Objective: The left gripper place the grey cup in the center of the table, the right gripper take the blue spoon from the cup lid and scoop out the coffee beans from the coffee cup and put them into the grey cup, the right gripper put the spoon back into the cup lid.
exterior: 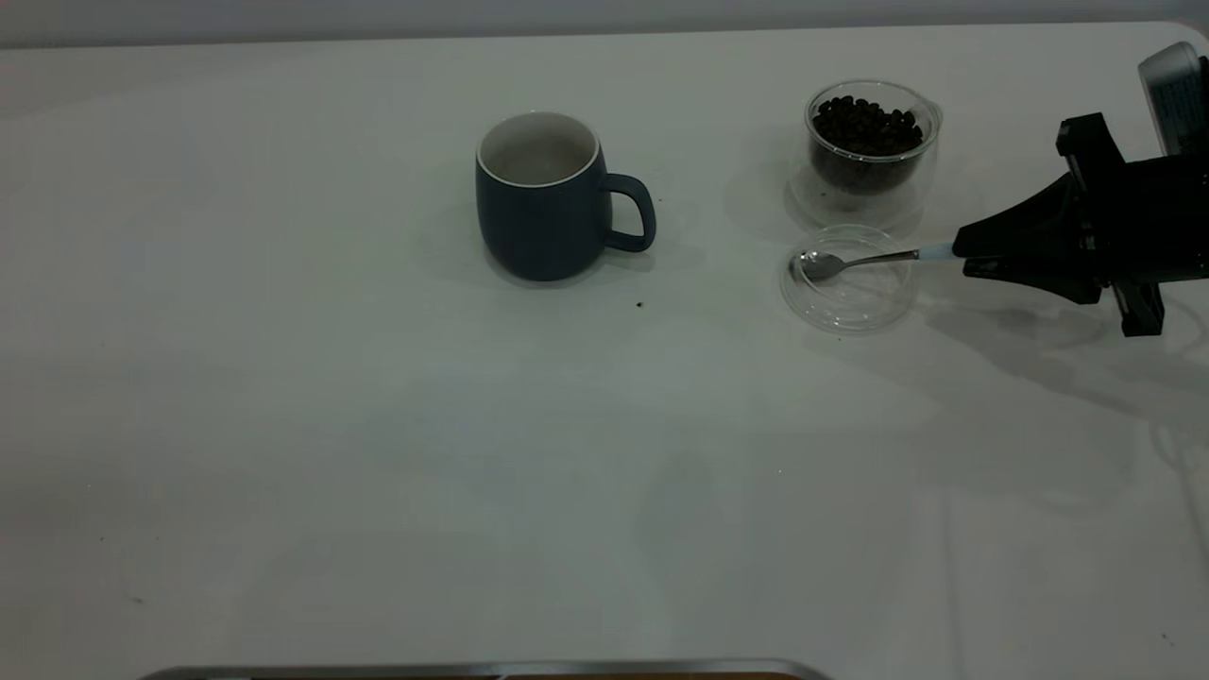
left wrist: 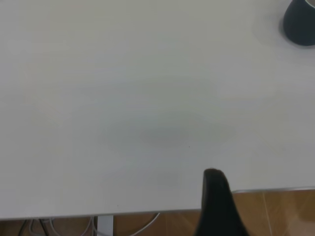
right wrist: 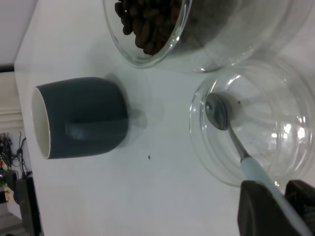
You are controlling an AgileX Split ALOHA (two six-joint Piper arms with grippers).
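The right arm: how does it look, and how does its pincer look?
The right arm is matte black and blocky, with a pale grey module behind it. Its pincer has two black fingers that taper to narrow tips. No markings show.

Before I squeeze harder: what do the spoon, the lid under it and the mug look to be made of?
The blue spoon: shiny metal bowl and stem that mirror the light, with a pale-blue matte handle end, perhaps plastic or enamel. The cup lid: clear and glossy, the table shows through; glass or plastic, I cannot tell which. The grey cup: likely glazed ceramic, opaque blue-grey, white inside and rim.
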